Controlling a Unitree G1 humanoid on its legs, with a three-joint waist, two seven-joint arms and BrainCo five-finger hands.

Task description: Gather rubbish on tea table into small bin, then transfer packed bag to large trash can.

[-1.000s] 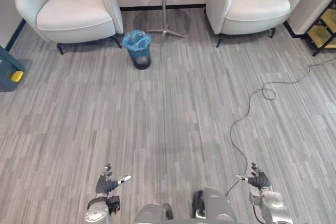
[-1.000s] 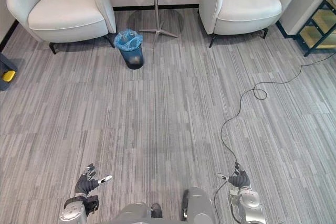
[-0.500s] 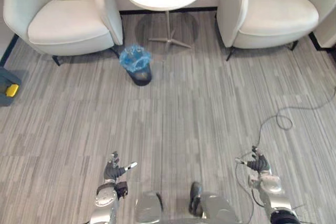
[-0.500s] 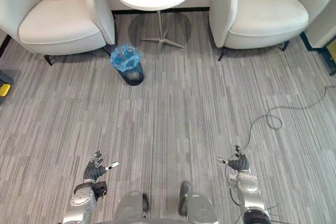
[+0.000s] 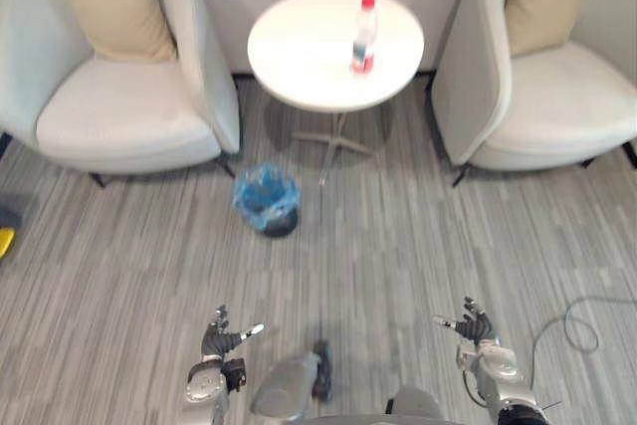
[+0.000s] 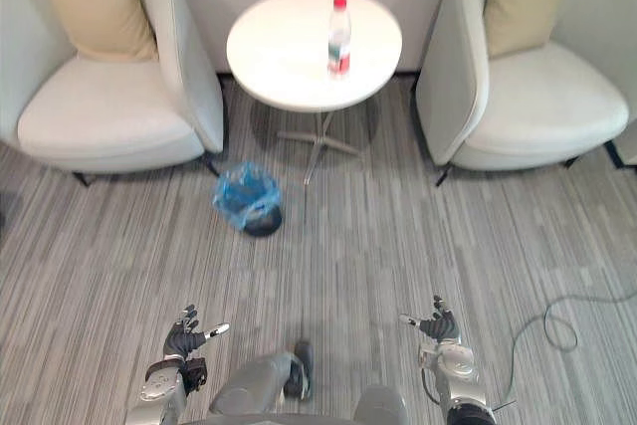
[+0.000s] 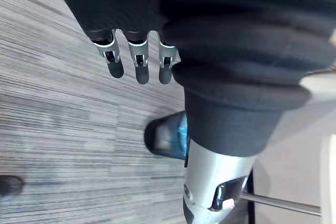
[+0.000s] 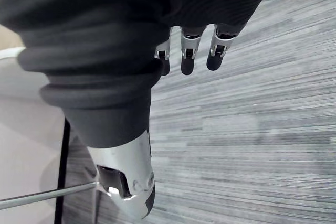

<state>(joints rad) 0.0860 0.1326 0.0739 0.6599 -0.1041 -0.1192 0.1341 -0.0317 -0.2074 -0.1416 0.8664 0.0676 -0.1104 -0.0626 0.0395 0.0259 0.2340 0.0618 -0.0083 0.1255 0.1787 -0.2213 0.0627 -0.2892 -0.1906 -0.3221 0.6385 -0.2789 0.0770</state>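
Note:
A plastic bottle (image 5: 363, 34) with a red cap and red label stands upright on the round white tea table (image 5: 309, 57), to the right of its middle. The small dark bin (image 5: 267, 199) lined with a blue bag sits on the floor in front of the table, to the left of its leg; it also appears in the left wrist view as the bin (image 7: 167, 139). My left hand (image 5: 221, 342) and right hand (image 5: 475, 328) hang low at my sides, far from the table. Both are open with relaxed fingers (image 7: 136, 64) (image 8: 188, 56) and hold nothing.
Two white armchairs flank the table, the left armchair (image 5: 119, 121) and the right armchair (image 5: 557, 106), each with a beige cushion. A yellow object (image 5: 5, 241) shows at the far left edge. Grey striped carpet (image 5: 398, 236) lies between me and the table.
The camera has moved: table, chairs and bin now sit lower and larger in view, and the whole table top shows. Both hands stay low and open.

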